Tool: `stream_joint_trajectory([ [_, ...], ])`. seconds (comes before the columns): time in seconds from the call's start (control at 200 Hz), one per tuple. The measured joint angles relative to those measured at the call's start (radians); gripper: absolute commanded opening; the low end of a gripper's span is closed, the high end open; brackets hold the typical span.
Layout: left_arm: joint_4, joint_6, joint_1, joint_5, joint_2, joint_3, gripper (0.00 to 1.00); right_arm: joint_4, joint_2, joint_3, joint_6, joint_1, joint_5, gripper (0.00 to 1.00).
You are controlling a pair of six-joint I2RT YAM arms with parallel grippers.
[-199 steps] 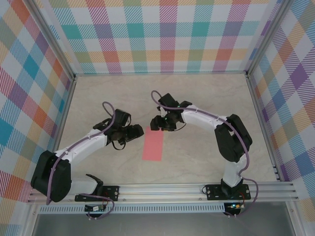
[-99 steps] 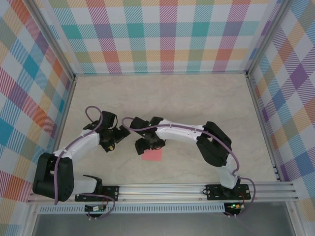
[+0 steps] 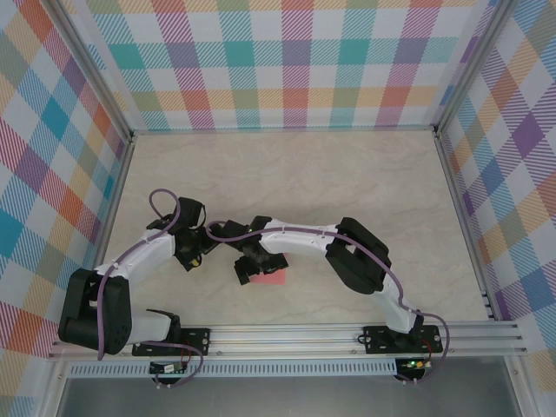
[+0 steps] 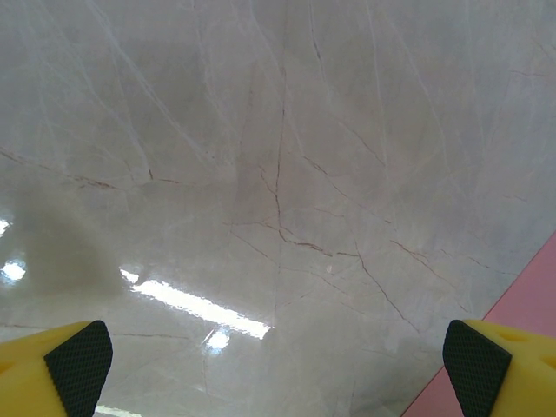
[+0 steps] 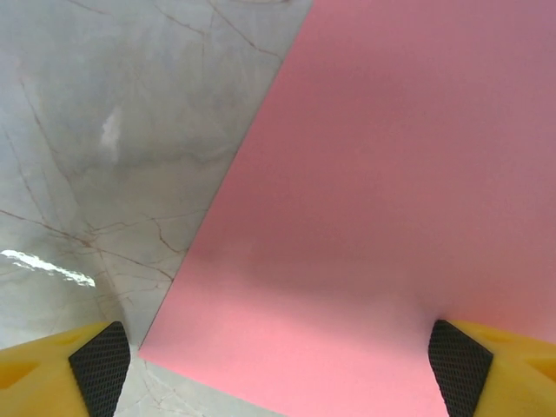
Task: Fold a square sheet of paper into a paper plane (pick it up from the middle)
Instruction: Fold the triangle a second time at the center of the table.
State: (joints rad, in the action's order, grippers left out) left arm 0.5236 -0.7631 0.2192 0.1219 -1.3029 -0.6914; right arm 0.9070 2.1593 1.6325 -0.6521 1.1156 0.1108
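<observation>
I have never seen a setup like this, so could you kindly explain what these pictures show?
This is a robot with a left arm and a right arm, bolted at the near edge of a marble-look table with checked walls around it. The wide picture looks down from above and behind the arms. The other two pictures come from a camera on each wrist, so the yellow fingers at the bottom corners belong to that arm. A pink paper lies flat on the table. The right pincer hangs open over it. The left pincer is open beside it, above bare table. Nothing is held.
</observation>
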Motion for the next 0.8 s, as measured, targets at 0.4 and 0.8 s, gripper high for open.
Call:
stream_joint_trajectory([
  [0.4,0.001,0.000,0.000,0.008,0.000,0.008,1.00,-0.024,-0.013,-0.028,-0.023,0.003,0.020,0.77],
  [0.8,-0.006,0.001,0.000,0.058,0.000,0.021,1.00,-0.191,-0.126,-0.195,0.018,-0.076,-0.153,0.81],
])
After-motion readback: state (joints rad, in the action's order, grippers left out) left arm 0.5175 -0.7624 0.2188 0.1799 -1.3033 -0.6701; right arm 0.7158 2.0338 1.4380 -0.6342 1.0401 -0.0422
